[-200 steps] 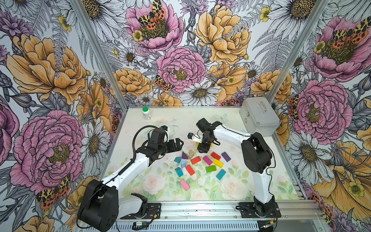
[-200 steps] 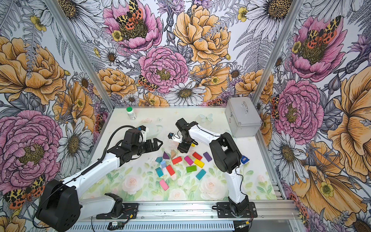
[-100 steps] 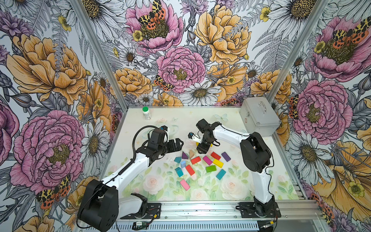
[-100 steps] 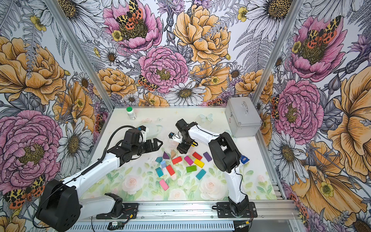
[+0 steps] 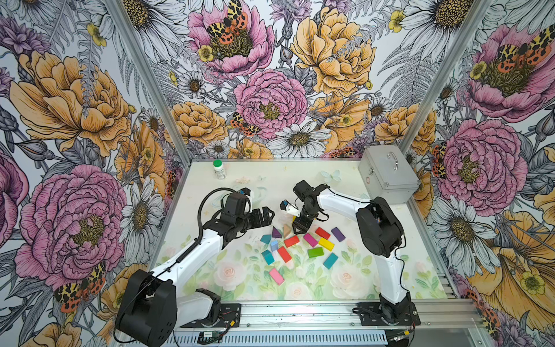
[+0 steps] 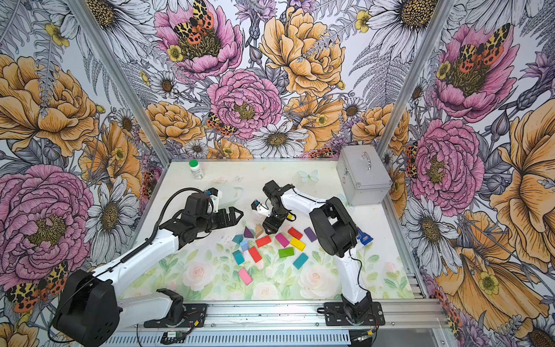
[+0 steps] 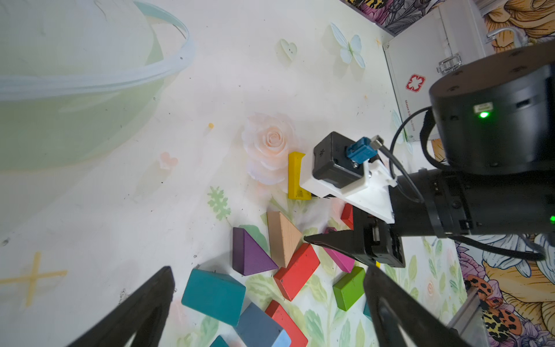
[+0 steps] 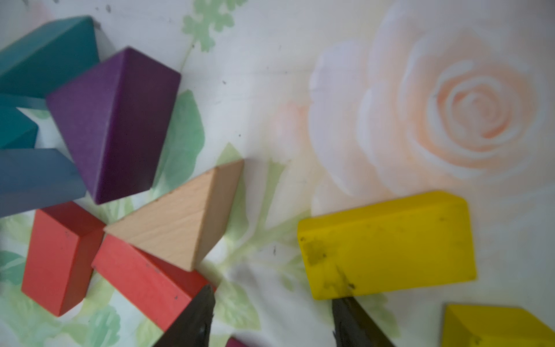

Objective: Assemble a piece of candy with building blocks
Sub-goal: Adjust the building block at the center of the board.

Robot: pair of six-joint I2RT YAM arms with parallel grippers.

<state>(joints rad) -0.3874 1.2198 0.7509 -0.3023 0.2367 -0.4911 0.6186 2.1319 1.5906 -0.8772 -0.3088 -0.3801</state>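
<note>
The building blocks lie scattered mid-table in both top views: a purple triangle, a tan triangle, a red brick, a magenta brick, a green one, and teal, light blue, pink and purple ones. My right gripper points down at the cluster's far edge. In the right wrist view it stands open over bare mat, with a yellow brick just beyond one fingertip and a red brick beside the other. My left gripper hovers wide open left of the cluster, holding nothing.
A silver case stands at the back right and a white bottle with a green cap at the back left. A pale round shape is printed on the mat behind the left gripper. A blue-and-white packet lies by the right arm.
The right gripper has shifted a little over the far edge of the cluster and its jaws have narrowed slightly. The left arm and the blocks have not moved.
</note>
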